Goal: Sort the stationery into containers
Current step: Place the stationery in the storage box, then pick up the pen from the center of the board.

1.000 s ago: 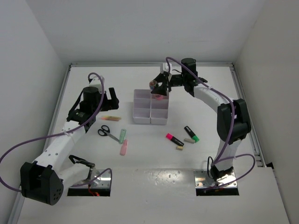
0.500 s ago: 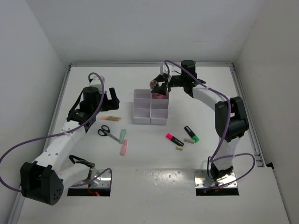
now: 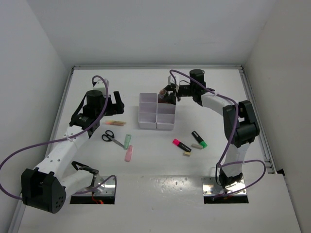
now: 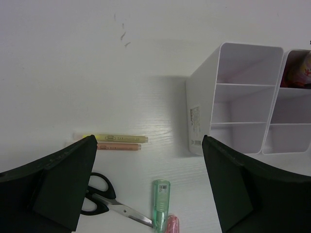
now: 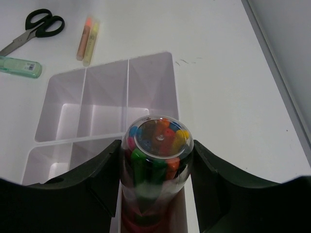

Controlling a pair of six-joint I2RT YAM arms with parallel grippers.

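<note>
My right gripper [image 3: 168, 95] [image 5: 156, 160] is shut on a clear tube of coloured markers [image 5: 158, 138], which stands tilted in the far right compartment of the white six-compartment organizer [image 3: 148, 116]. The organizer also shows in the right wrist view [image 5: 102, 97] and in the left wrist view [image 4: 204, 111]. My left gripper [image 3: 114, 100] [image 4: 148, 141] is open and empty above the table, left of the organizer. Below it lie a yellow and an orange stick [image 4: 119, 139], black-handled scissors [image 4: 104, 199], a green stick [image 4: 160, 204] and a pink stick [image 4: 172, 224].
In front of the organizer, to the right, lie a pink highlighter [image 3: 181, 144], a green highlighter [image 3: 198, 139] and two small beige erasers [image 3: 186, 154]. The scissors [image 3: 112, 138], green stick [image 3: 127, 141] and pink stick [image 3: 129, 153] lie at front left. White walls enclose the table.
My right wrist has swung a little to the right and tilted, with the marker tube still in it at the far right compartment. The left arm has not moved.
</note>
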